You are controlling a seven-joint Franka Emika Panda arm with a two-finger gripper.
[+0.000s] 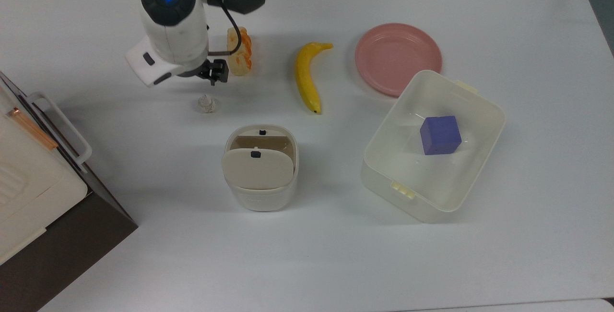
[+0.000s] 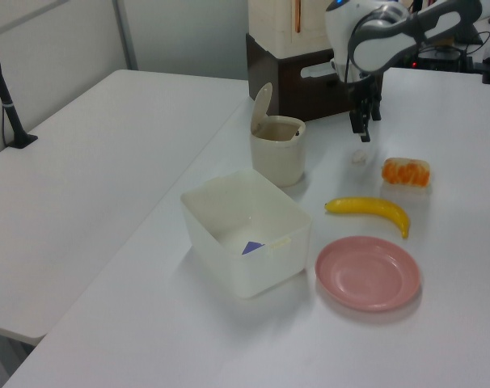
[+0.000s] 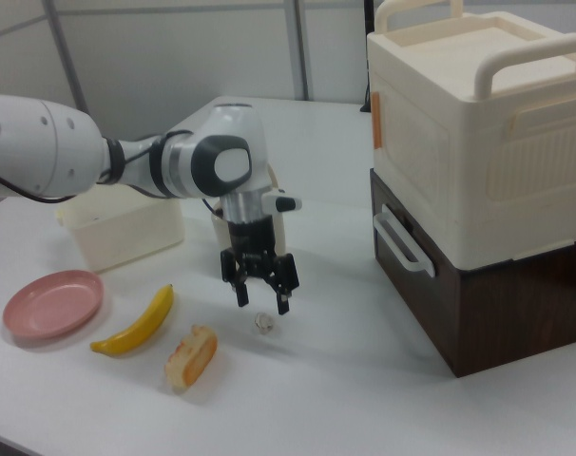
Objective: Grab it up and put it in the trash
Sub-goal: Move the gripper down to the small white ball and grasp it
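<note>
Top view: arm housing hides most of gripper and part of bread chunk. Arm reaches in over table, wrist vertical, fingers apart, pointing down. Paper wad lies on table just below fingertips, not touching. Trash bin stands nearby, flap up.

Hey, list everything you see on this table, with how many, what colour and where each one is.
Crumpled paper wad: one, white, on the table below the gripper.
Swing-lid plastic bin: one, cream with beige flap, top view's centre.
Bread-like chunk: one, cream and orange, beside the arm.
Banana: one, yellow, between chunk and plate.
Round plate: one, pink, behind the tub in the top view.
Rectangular translucent tub: one, white, top view's right.
Cube: one, purple, inside the tub.
Stacked storage boxes: cream over dark brown, right view's right.
Gripper: one, black fingers open, above the wad.
</note>
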